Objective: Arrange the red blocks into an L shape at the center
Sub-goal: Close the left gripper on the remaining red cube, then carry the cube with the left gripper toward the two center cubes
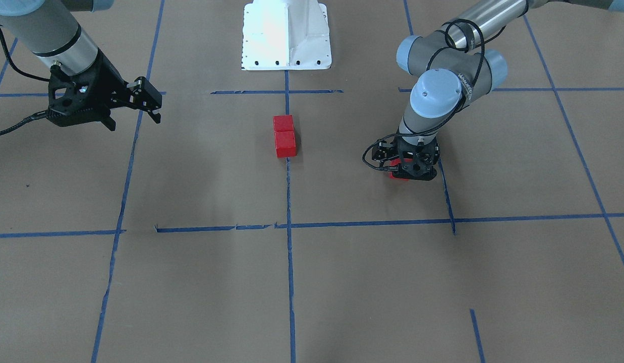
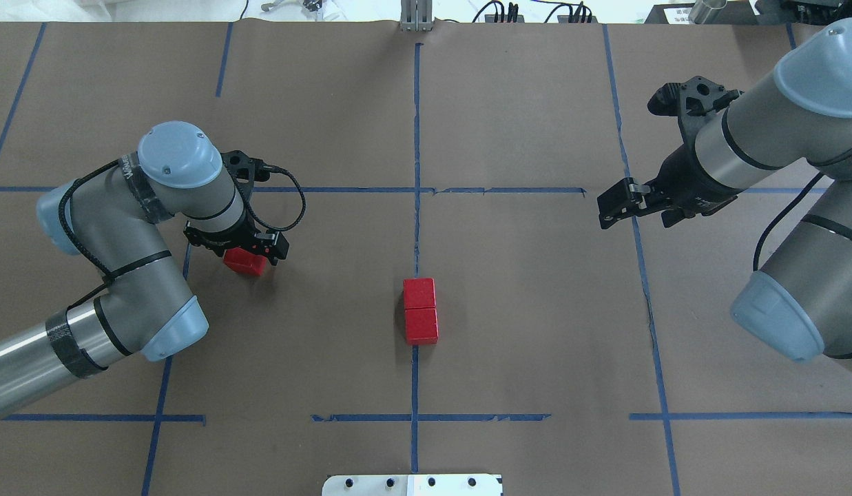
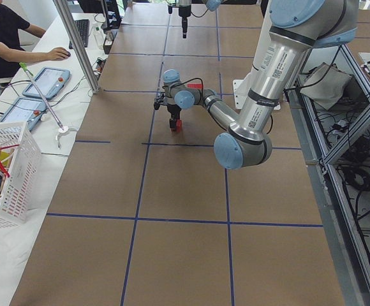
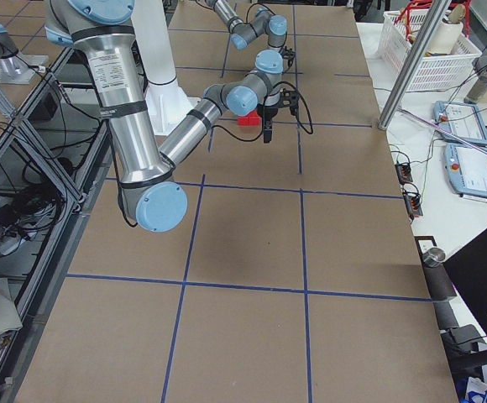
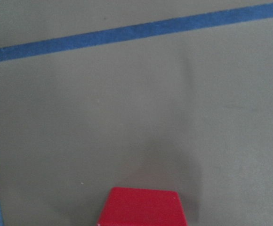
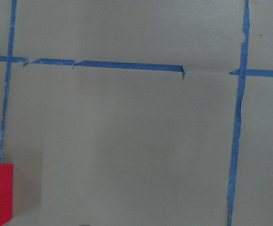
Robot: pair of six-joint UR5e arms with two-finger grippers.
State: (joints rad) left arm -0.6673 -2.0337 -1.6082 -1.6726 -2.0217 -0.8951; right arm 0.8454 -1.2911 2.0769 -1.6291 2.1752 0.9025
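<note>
The left gripper [image 2: 255,249] points straight down over the third red block [image 2: 245,262]. Its fingers are hidden behind the wrist, so we cannot tell whether they are clamped on the cube or only straddle it. Its wrist camera shows the cube's top at the bottom edge and no finger. The right gripper [image 1: 134,120] hangs above the table with its jaws apart and nothing between them.

The other two red blocks [image 2: 420,310] sit touching, end to end, on the centre tape line [image 2: 416,138], well apart from the third.

We judge the risks to be these. An off-centre or loose grip could let the cube twist or drop on the way. A low approach could clip the pair and break their line. Setting the cube down at the end of the row would give a bar, not an L, so it belongs beside an end cube, flush against its side face.

Between the third block and the pair the brown table [image 2: 536,310] shows only tape. The side of the pair that faces the left arm is open, and the right arm is well off on the other side.
</note>
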